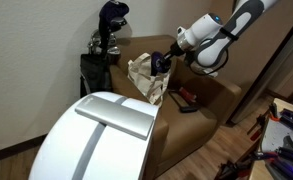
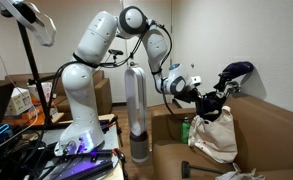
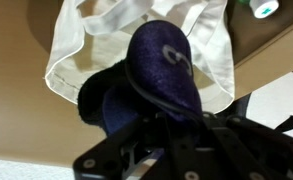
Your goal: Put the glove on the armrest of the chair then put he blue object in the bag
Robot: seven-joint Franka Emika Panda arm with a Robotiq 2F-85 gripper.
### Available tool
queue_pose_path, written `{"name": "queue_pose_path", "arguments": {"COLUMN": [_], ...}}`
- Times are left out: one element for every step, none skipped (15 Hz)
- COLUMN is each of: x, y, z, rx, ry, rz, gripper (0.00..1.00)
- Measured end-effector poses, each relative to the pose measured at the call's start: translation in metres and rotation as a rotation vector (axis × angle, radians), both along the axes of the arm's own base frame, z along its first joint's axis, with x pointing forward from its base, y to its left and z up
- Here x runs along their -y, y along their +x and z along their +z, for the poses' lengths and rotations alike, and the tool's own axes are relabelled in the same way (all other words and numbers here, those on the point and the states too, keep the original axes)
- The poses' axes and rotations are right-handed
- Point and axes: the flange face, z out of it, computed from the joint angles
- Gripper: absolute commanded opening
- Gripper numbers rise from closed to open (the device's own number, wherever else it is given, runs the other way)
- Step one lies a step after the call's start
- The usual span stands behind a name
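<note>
The step in hand looks to be the second one, getting the blue object (image 3: 164, 62) into the bag (image 3: 71, 55); the gripper (image 3: 168, 120) is clamped on this dark blue, soft-looking bundle, which hangs just above the bag's open mouth in the wrist view; in an exterior view the gripper (image 1: 162, 64) sits at the top edge of the crumpled pale bag (image 1: 146, 80), which stands on the brown chair (image 1: 196, 130). To do it well, I judge the bundle should be centred over the opening and not over the rim, since the thin wall looks likely to fold inward and shut the mouth if pushed; lowering a little, so the bundle's lower end is inside the rim before the jaws part, should keep it from catching on the edge and sliding onto the seat; the release wants to be clean and the lift out straight up, so nothing drags the bag wall along. I cannot pick out the glove for certain in any view; whether that first step is done I cannot tell.
</note>
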Motion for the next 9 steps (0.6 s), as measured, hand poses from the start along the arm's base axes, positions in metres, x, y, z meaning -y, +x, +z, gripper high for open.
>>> {"name": "queue_pose_path", "arguments": {"x": [0.003, 0.002, 0.001, -0.002, -0.006, -0.009, -0.011, -0.013, -0.014], "y": [0.011, 0.022, 0.032, 0.04, 0.048, 0.055, 0.06, 0.065, 0.068], "z": [-0.001, -0.002, -0.003, -0.003, -0.004, -0.006, -0.007, -0.008, -0.009], "rx": [0.008, 0.006, -0.001, -0.012, -0.023, -0.037, -0.046, -0.052, -0.055], "ry": [0.005, 0.006, 0.005, 0.003, 0.001, -0.008, -0.023, -0.037, -0.045], "rz": [-0.023, -0.036, -0.045, -0.05, -0.054, -0.058, -0.06, -0.064, -0.068], "gripper": [0.04, 0.04, 0.04, 0.04, 0.05, 0.33, 0.34, 0.4, 0.46]}}
